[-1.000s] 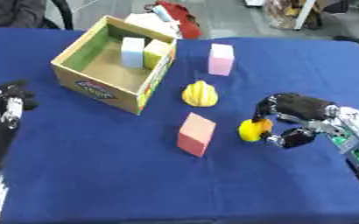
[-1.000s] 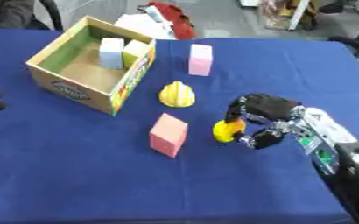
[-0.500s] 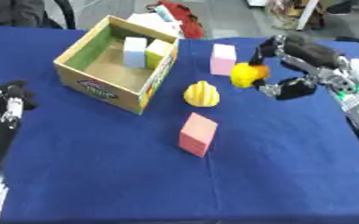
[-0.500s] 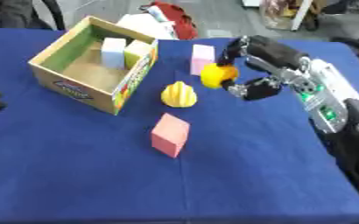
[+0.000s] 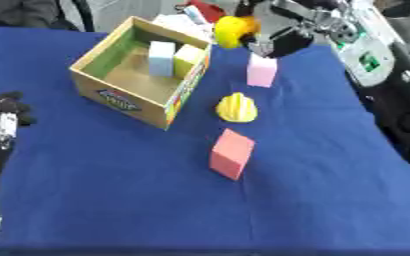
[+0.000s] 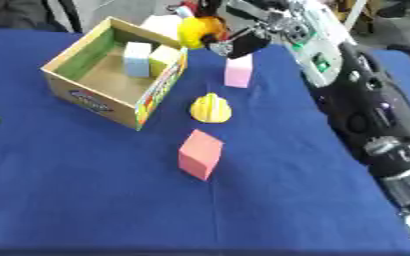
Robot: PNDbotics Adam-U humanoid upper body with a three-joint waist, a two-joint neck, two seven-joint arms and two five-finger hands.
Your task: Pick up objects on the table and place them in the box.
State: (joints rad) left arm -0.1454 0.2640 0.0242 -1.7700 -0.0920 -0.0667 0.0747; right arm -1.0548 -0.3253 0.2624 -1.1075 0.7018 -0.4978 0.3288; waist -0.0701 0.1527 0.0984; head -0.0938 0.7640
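We see our right robot hand [image 5: 283, 37] raised at the far side of the table [image 5: 313, 200], fingers curled round a smooth, rounded yellow object [image 5: 229, 29] with an orange patch. It hangs just outside the far right corner of the cardboard box [image 5: 121, 95], which lies to the hand's left. The box is open-topped, green inside, with a printed label on its near wall; 2 blocks stand in it, pale blue [image 5: 161, 58] and yellow-green [image 5: 187, 58]. Just below the hand stands an upright pink block [image 5: 262, 70]; nearer us sit a ribbed yellow dome [image 5: 236, 107] and a salmon cube [image 5: 231, 153] on blue cloth. Our left robot hand [image 5: 0, 125] shows well only in the left eye view; we cannot tell its fingers' state.
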